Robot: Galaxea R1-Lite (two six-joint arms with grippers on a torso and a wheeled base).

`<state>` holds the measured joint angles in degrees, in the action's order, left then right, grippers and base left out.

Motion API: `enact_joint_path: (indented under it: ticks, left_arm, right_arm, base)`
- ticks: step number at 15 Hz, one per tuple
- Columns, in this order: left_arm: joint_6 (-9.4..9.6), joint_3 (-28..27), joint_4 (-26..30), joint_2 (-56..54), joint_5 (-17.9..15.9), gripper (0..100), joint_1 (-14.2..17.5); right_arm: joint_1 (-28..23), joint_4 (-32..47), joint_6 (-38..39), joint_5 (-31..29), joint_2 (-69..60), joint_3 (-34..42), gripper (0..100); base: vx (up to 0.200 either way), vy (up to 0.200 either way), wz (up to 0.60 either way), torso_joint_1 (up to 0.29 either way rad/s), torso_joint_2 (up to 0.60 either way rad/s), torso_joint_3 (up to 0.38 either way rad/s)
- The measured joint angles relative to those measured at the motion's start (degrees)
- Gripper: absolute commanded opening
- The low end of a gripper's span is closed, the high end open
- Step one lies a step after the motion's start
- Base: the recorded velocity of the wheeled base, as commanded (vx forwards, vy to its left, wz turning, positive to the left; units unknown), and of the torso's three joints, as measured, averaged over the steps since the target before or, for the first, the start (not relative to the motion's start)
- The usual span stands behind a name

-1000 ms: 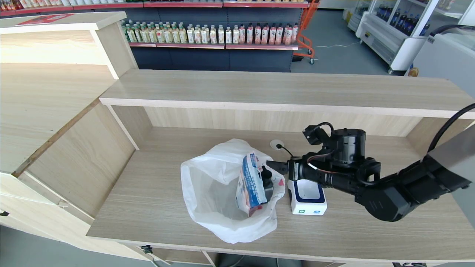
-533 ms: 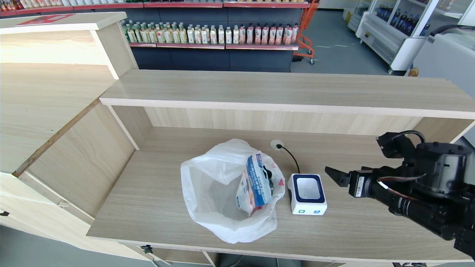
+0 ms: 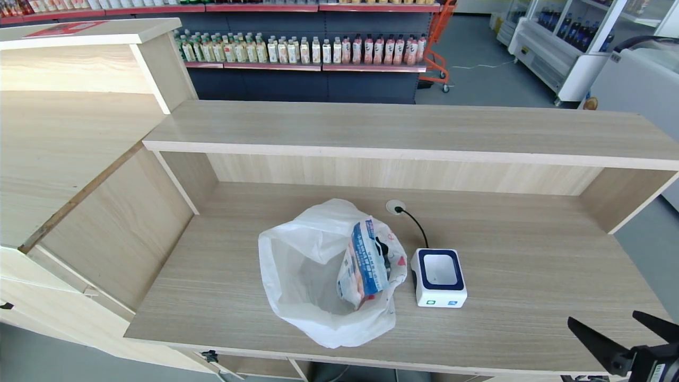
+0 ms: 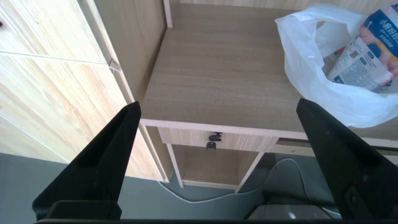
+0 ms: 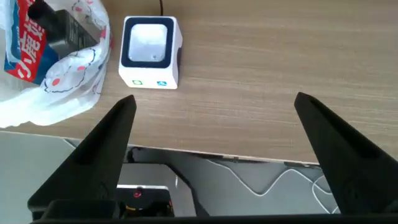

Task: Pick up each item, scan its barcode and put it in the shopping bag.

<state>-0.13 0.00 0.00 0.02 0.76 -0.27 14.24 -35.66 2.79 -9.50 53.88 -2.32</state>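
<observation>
1. right gripper (image 3: 602, 318): fingers spread wide with nothing between them, hanging off the near right corner of the counter (image 3: 530, 254), well apart from the bag.
2. left gripper (image 4: 217, 106): likewise released and empty, poised off the counter's near left edge.
3. shopping bag (image 3: 297, 286): white, mouth open upward, mid-counter. a blue and white packet (image 3: 365, 262) leans upright inside its right side, just beside the scanner (image 3: 439, 277).
4. step in hand, as judged: with the packet bagged and both grippers empty, bagging looks finished and the arms are standing clear.
5. to do this well, keep the spread fingers away from the bag's thin rim and the scanner's cable (image 3: 414, 225). check also that the packet is seated, since it leans near the rim and could tip out toward the scanner.
6. right wrist view: gives a close look at a dark object (image 5: 62, 28) resting on the packet inside the bag. it is perhaps a second item, too indistinct to name. two small marks on the scanner's front face also show.
7. left wrist view: gives the bag's left wall and a small latch (image 4: 213, 140) under the counter front.
8. head view: traces the cable back to a round port (image 3: 395, 206) in the counter.
</observation>
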Motion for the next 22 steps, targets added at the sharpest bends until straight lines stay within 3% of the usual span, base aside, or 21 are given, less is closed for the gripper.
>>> enact_joint_path:
  ticks: [4, 7, 11, 16, 17, 22]
  left_arm:
    - [0.0, 0.0, 0.0, 0.0, 0.0, 100, 0.0]
    - [-0.02, 0.0, 0.0, 0.0, 0.02, 100, 0.0]
    - [-0.02, 0.0, 0.0, 0.0, 0.0, 100, 0.0]
    - [-0.02, 0.0, 0.0, 0.0, 0.02, 100, 0.0]
    - [-0.02, 0.0, 0.0, 0.0, 0.02, 100, 0.0]
    - [-0.02, 0.0, 0.0, 0.0, 0.0, 100, 0.0]
  right_arm:
    - [-8.35, 21.89, -3.12, 5.34, -25.33, 1.61, 100]
    - [-11.24, 32.21, -4.86, 5.51, -41.68, 1.96, 100]
    - [-13.75, 35.0, -4.79, 5.8, -51.27, 1.72, 100]
    - [-13.99, 34.43, -1.67, 4.82, -53.91, 1.9, 100]
    - [-13.99, 34.4, -1.65, 3.78, -54.02, 1.91, 0]
    - [-13.99, 34.33, -2.33, 3.4, -54.1, 1.96, 0]
  base:
    - [0.0, 0.0, 0.0, 0.0, 0.0, 0.0]
    - [0.0, 0.0, 0.0, 0.0, 0.0, 0.0]
    - [0.0, 0.0, 0.0, 0.0, 0.0, 0.0]
    - [0.0, 0.0, 0.0, 0.0, 0.0, 0.0]
    - [0.0, 0.0, 0.0, 0.0, 0.0, 0.0]
    - [0.0, 0.0, 0.0, 0.0, 0.0, 0.0]
